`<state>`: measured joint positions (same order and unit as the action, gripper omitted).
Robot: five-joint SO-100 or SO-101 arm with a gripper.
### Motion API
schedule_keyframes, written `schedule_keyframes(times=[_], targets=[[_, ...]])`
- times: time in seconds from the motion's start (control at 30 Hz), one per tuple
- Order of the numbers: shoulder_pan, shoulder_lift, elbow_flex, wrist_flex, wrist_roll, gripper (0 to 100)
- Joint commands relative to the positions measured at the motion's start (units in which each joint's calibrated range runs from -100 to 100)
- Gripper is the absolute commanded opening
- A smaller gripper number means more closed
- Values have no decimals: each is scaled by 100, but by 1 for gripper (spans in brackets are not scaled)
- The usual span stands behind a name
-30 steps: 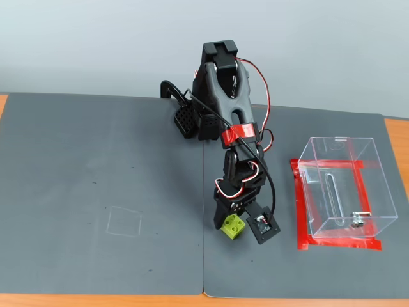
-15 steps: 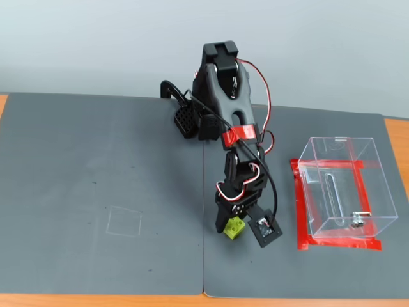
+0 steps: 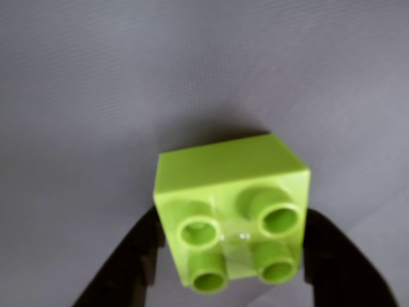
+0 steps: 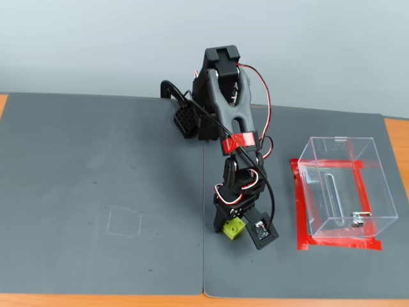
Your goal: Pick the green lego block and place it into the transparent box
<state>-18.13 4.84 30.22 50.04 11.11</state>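
Hand (image 4: 234, 228) lowered over the green lego block (image 4: 234, 226) near the front seam of the grey mat (image 4: 102, 185) covering the table (image 4: 396, 134). Block positioned between the two black fingers (image 3: 131, 256) in the wrist view, studs facing the camera, one finger against each side face. Hand narrowed to roughly block width; firm clamping could not be confirmed. Block appeared seated on the mat, with shadow directly beneath. Transparent box (image 4: 345, 185) stood well apart to the right in the fixed view, upright on red tape (image 4: 300, 211), with a small metal fitting (image 4: 356, 222) low on its front wall.
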Motion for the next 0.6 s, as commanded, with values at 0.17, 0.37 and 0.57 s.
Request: schedule_keyframes(times=[0.17, 0.37, 0.57], targets=[[19, -31, -277, -56, 6, 14], [-19, -99, -277, -48, 1, 14], [-272, -514, -268, 22, -4, 14]])
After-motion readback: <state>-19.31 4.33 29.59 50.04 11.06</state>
